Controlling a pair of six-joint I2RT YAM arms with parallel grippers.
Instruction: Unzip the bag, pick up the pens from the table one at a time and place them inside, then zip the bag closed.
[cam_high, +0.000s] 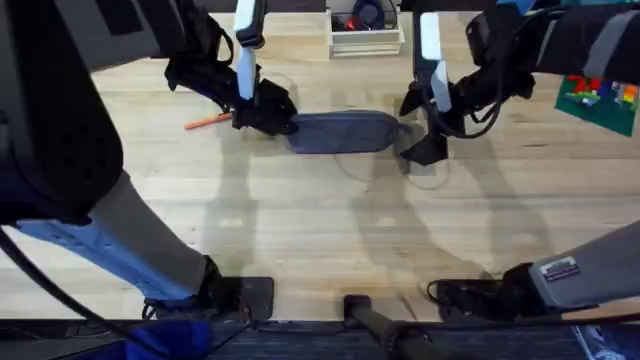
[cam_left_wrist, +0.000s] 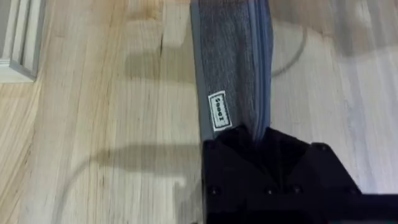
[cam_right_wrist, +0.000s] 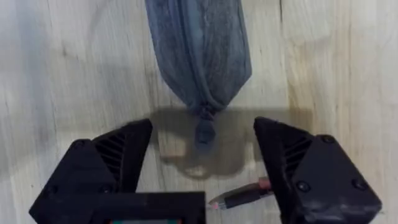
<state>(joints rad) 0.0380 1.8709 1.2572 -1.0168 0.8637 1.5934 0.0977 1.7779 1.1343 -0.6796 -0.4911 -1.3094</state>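
I see bare table (cam_high: 320, 230) toward six o'clock; left gripper (cam_high: 272, 112) pinches the bag (cam_high: 345, 132), right gripper (cam_high: 425, 150) spread wide.

A small white label (cam_left_wrist: 218, 111) sewn on the grey side of the bag (cam_left_wrist: 231, 68), near the end at the left gripper (cam_left_wrist: 258, 140), carries one short dark printed word; its letters are too small to read with certainty. No other text, number or sign is legible.
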